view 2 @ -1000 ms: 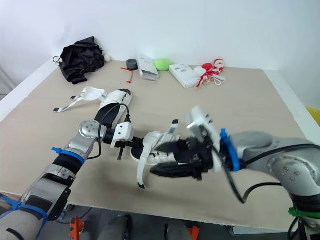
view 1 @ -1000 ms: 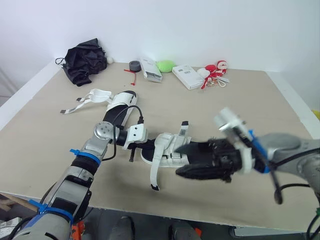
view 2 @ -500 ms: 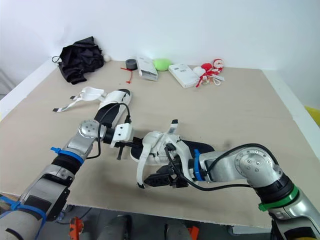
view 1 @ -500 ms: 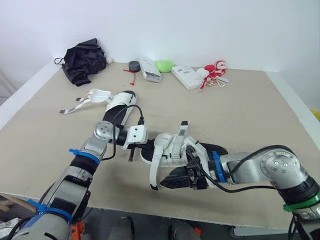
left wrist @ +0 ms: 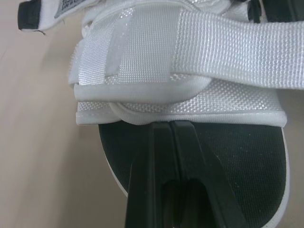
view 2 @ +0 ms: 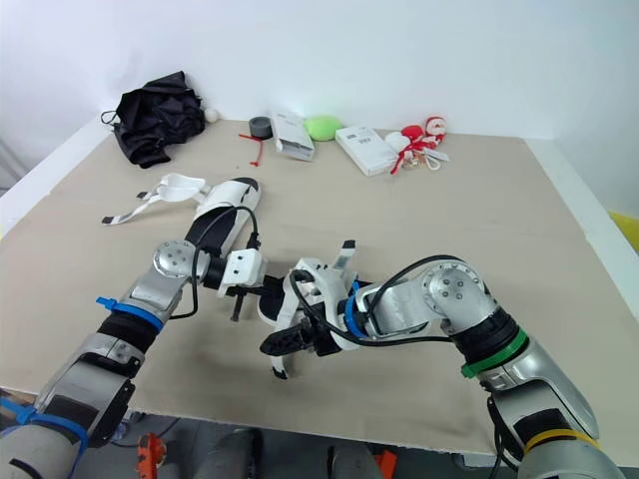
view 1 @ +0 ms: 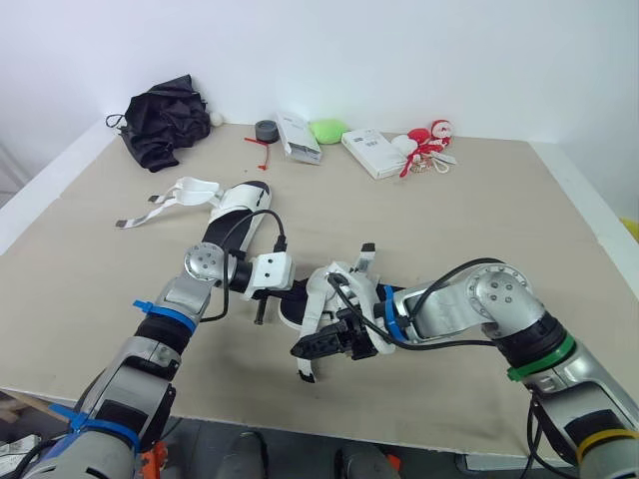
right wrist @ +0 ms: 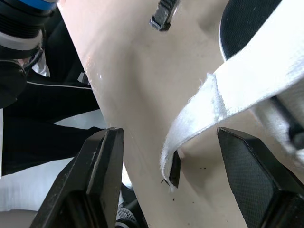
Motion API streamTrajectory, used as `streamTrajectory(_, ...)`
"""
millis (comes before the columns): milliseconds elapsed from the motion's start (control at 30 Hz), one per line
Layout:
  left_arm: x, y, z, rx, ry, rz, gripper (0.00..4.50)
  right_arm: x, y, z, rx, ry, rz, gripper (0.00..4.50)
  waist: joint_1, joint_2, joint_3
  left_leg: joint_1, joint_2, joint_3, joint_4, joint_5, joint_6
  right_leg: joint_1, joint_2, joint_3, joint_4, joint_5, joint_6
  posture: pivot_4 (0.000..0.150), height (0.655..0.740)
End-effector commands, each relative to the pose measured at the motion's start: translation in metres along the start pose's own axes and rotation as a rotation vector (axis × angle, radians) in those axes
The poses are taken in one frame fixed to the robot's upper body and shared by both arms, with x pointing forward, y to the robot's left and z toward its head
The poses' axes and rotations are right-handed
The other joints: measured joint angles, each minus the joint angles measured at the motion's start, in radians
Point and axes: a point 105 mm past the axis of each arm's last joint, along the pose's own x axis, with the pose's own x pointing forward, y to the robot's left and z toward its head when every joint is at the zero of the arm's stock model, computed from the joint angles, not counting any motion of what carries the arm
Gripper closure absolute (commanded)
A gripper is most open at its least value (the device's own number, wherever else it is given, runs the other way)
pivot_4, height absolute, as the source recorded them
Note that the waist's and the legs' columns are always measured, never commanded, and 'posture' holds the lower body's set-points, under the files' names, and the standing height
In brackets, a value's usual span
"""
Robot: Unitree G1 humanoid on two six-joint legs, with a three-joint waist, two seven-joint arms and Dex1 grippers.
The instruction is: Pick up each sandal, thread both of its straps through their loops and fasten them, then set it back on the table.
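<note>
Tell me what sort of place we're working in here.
Likely an indoor lab or test bench: a plain wooden table against a bare white wall, strewn with practice props: a white sandal, a tape roll and a black cloth bundle.

Overhead and close-up coverage: the table point(view 1: 519, 220) and the white wall point(view 1: 399, 50) behind it are taken in from above by the two head cameras, which are aimed forward and down. The near sandal point(view 1: 344, 289) is shared at their centre. Its woven strap point(left wrist: 228, 52) and black footbed point(left wrist: 256, 152) are viewed at very close range from the left wrist. A loose strap end point(right wrist: 199, 128) is framed as closely from the right wrist.
</note>
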Motion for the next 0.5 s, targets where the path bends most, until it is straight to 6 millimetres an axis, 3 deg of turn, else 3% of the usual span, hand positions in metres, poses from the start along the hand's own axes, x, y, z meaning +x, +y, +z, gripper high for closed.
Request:
streamTrajectory(33,0.0146,-0.0586,-0.0409,-0.160,0.121,-0.239,4.50,0.0017,0.0072,-0.0031,-0.005,-0.012,0.021,1.10,-0.001,0.000,0.000,0.000,0.000,0.000,0.000,-0.001,0.001,0.000,0.000,0.000,0.000,-0.001,-0.001,0.150,0.7322)
streamTrajectory(133,0.0163,-0.0588,-0.0400,-0.162,0.121,-0.241,4.50,0.0014,0.0079,-0.0049,-0.002,-0.021,0.025,1.83,-0.001,0.000,0.000,0.000,0.000,0.000,0.000,-0.003,0.006,0.000,0.001,0.000,0.000,-0.003,-0.002,0.150,0.7322)
streamTrajectory(233,0.0183,-0.0583,-0.0382,-0.162,0.114,-0.243,4.50,0.0009,0.0101,-0.0052,-0.007,-0.031,0.031,3.36,-0.001,0.000,-0.001,0.000,0.000,0.000,0.000,-0.006,0.009,0.000,0.001,0.000,0.000,-0.004,-0.002,0.150,0.7322)
streamTrajectory(267,0.0190,-0.0580,-0.0378,-0.162,0.113,-0.244,4.50,0.0003,0.0106,-0.0049,-0.009,-0.034,0.033,3.36,-0.001,0.000,-0.001,0.000,0.000,0.000,0.000,-0.006,0.010,0.000,0.001,0.000,0.000,-0.004,-0.002,0.150,0.7322)
streamTrajectory(367,0.0201,-0.0570,-0.0371,-0.162,0.109,-0.241,4.50,-0.0034,0.0118,-0.0020,-0.018,-0.051,0.037,4.41,0.000,0.000,-0.001,0.000,0.000,0.000,0.000,-0.007,0.011,0.000,0.001,0.000,0.000,-0.005,-0.002,0.150,0.7322)
streamTrajectory(500,0.0206,-0.0566,-0.0371,-0.163,0.106,-0.236,4.50,-0.0080,0.0122,0.0001,-0.019,-0.069,0.047,4.41,0.000,0.000,-0.001,0.000,0.000,0.000,0.000,-0.007,0.011,0.000,0.001,0.000,0.000,-0.005,-0.002,0.150,0.7322)
